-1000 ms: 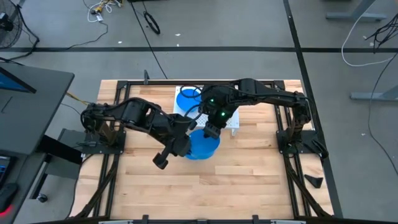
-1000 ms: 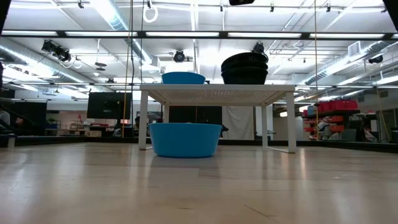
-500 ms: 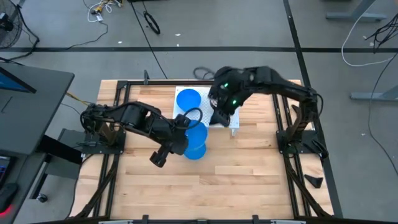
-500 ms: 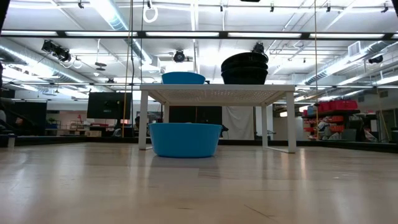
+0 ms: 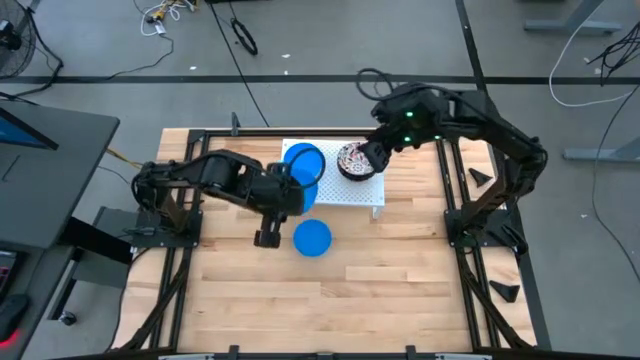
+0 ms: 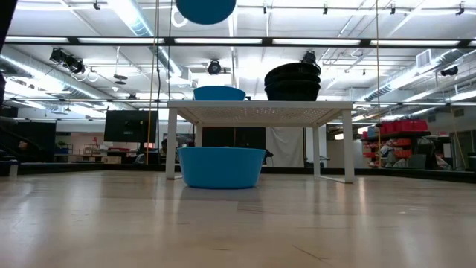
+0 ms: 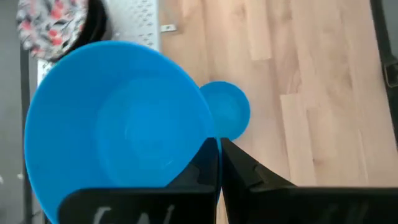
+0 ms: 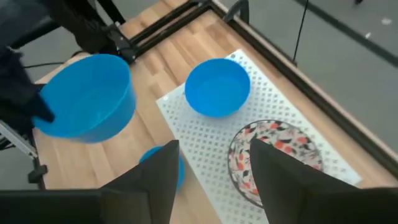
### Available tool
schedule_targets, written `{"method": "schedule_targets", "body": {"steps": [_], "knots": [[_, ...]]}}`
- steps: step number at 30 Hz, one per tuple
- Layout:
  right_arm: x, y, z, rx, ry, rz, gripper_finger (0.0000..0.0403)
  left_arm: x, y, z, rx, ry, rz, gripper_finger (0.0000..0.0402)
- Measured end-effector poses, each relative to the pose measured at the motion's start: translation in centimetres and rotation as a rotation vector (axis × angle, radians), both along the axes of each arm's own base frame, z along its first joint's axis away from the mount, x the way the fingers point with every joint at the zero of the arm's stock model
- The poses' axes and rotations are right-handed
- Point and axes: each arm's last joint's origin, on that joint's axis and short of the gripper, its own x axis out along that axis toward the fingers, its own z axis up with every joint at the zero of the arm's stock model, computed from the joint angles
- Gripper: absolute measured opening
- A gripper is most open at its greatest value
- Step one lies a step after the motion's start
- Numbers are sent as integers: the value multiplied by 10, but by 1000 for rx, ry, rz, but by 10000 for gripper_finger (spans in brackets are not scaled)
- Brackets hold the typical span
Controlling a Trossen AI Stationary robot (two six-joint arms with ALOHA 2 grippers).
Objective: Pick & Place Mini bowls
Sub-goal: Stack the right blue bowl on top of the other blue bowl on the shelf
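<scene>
Count, bowls in sight: I see three plain blue ones. The first blue bowl (image 8: pixel 87 94) is held in the air by the left gripper (image 5: pixel 283 196), whose jaws are clamped together on its rim; in the left wrist view the rim sits pinched between the dark fingers (image 7: pixel 239 171) and the bowl's hollow is empty. The second blue bowl (image 8: pixel 217 86) stands on the white perforated rack (image 5: pixel 330 192), upright and empty. The third blue bowl (image 5: pixel 312 238) stands on the wooden table (image 5: pixel 400 290) just in front of the rack, partly under its edge in the low view, also empty.

Patterned bowls: I see a stack of floral bowls (image 5: pixel 355 160) on the rack, beside the second blue bowl. From above only the top one's red-and-dark pattern shows. In the low view the stack reads as a dark nested pile, and I cannot count its members with certainty. Nothing lies inside the top one.

Right gripper (image 8: pixel 214 165): it hangs above the rack near the floral stack, jaws standing apart with nothing between them.

Rack: one piece, white, on four legs, carrying one blue bowl and the floral stack. The raised blue bowl hangs over the rack's left front corner, well clear of the table.
</scene>
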Motion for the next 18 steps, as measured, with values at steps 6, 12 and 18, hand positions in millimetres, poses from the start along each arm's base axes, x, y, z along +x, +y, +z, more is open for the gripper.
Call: {"method": "schedule_targets", "body": {"steps": [6, 12, 18], "knots": [[-16, 1, 9, -91, -11, -21, 196, 2, 15, 0, -15, -8, 89, 4], [-26, 2, 15, -193, 0, 56, 196, 10, 34, -5, 52, 24, 39, 4], [-30, 3, 17, -225, 1, 84, 196, 21, 58, -14, 136, 79, -28, 4]]}}
